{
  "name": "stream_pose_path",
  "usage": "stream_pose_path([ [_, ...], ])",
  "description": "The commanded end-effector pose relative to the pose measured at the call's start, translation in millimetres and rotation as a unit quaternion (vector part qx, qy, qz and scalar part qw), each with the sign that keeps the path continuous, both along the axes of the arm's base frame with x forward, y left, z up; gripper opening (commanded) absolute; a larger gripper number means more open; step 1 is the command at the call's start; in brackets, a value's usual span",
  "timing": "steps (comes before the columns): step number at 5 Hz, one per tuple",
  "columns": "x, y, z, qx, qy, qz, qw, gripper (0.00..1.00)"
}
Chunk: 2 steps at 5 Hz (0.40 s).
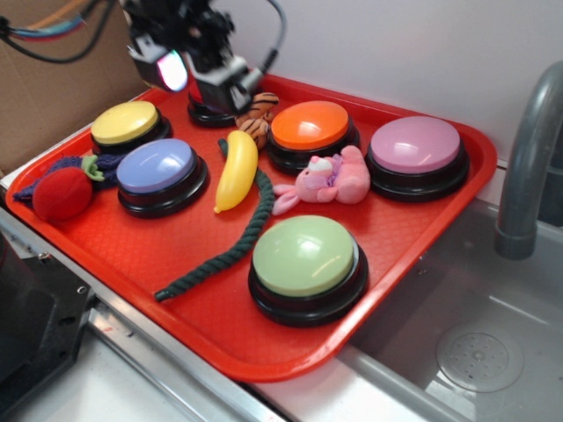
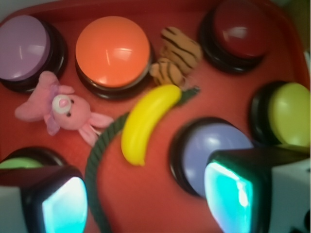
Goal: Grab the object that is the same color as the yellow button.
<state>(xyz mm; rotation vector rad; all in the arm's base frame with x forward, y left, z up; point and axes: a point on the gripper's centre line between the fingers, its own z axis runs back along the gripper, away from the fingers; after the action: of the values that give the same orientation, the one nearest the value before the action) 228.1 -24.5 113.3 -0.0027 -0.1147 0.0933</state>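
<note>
Above the red tray's (image 1: 422,290) far edge, the gripper (image 1: 195,69) is hovering with fingers apart, holding nothing. The banana (image 2: 146,121) is lying between the orange button (image 2: 112,51) and blue button (image 2: 216,150), over the green rope (image 1: 230,242); judging by this, approach is underway, needing descent and alignment.

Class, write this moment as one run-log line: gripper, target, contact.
gripper: open, above tray | target: banana beside rope, matches yellow button | contact: none

A plain white wall (image 1: 422,53) stands behind the scene, with brown cardboard (image 1: 44,88) at the left. To the right lies a stainless steel sink (image 1: 475,334) with a round drain (image 1: 479,356) and a grey faucet (image 1: 528,158), under soft, even light.
</note>
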Motion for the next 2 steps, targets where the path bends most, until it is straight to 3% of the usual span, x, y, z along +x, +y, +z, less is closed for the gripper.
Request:
stream_pose_path([
  [1,30,5,-34,0.003,-0.028,0.023,0.999,1.00],
  [2,36,8,-47,0.014,-0.020,0.027,0.999,1.00],
])
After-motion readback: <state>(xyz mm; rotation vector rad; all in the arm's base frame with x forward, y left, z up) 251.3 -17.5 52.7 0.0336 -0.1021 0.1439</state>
